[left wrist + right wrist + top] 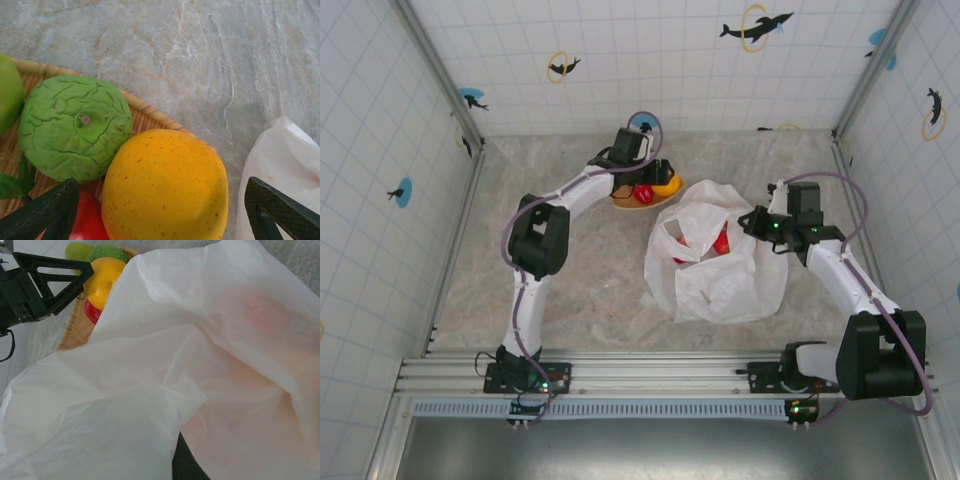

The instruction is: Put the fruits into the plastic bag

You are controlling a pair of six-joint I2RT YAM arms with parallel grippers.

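Note:
On the woven plate [150,115] lie a yellow-orange fruit [165,187], a wrinkled green fruit [75,125], a second green fruit [7,92] and a red fruit [90,220]. My left gripper [162,215] is open, its two dark fingers [45,212] standing on either side of the yellow-orange fruit, apart from it. The plastic bag [715,265] lies right of the plate with red fruits [722,240] showing through its mouth. My right gripper [757,222] is shut on the bag's right rim, and film [175,365] drapes over its finger [187,465].
The plate [640,200] sits at the back centre of the marble table, touching the bag's upper left edge. Tiled walls enclose the table on three sides. Bare marble [580,270] lies left of the bag and in front of the plate.

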